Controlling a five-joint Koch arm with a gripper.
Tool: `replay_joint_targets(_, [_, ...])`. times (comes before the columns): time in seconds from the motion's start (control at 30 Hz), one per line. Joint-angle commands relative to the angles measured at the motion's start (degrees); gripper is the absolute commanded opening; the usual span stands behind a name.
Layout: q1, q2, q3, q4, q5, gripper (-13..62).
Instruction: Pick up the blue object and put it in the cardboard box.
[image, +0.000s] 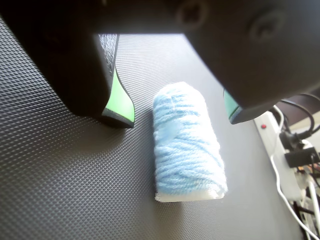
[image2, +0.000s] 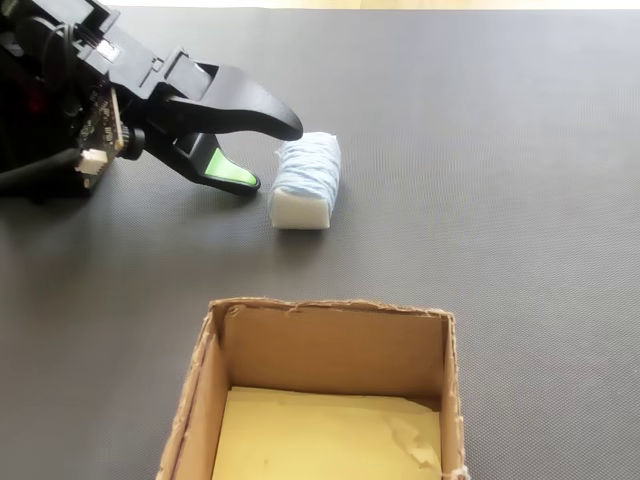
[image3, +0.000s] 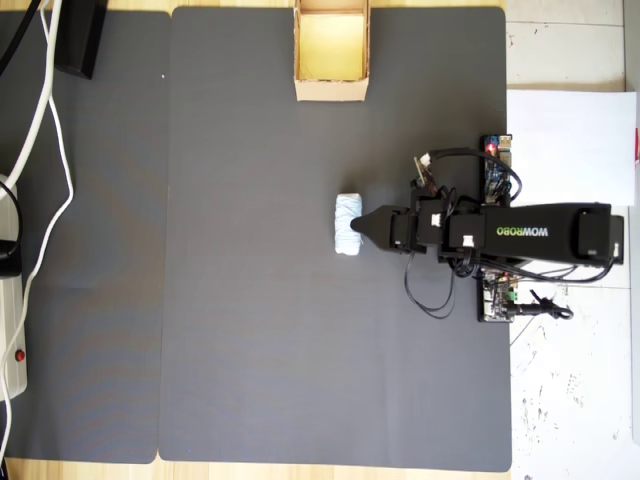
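Pincer (image2: 268, 158) wide apart, holding nothing: two black jaws with green pads, one tip above and just short of the bundle in the fixed view, the other lower, near the mat beside it. In the wrist view (image: 182, 121), one jaw on each side of the far end of the blue object (image: 187, 145), with clear mat showing between each pad and the yarn. No contact visible.

Blue object (image2: 308, 178) lying flat on the dark ribbed mat (image2: 520, 200), just past the jaw tips: a short oblong roll of pale light-blue yarn, strands wound crosswise and slightly unevenly around a white block, whose bare end shows at the near side in both the wrist and fixed views. Soft, fuzzy surface; rounded top.

From overhead, roll (image3: 347, 224) near the middle of the mat, a little toward its right edge, long axis running toward the top and bottom edges, black arm (image3: 500, 235) reaching in from the right edge.

Cardboard box (image3: 331, 89) at the top edge of the mat in the overhead view, well apart from the roll, open-topped, brown walls (image2: 330, 345), yellowish floor, empty.

White cables (image3: 45, 120) along the left edge, off the main mat.
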Motion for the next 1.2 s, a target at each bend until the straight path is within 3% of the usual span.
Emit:
replay_joint_targets(0.0, [-0.6, 5.1, 2.0, 6.0, 2.5, 34.1])
replay_joint_targets(1.17, [-0.9, 5.1, 1.9, -2.6, 2.6, 34.5])
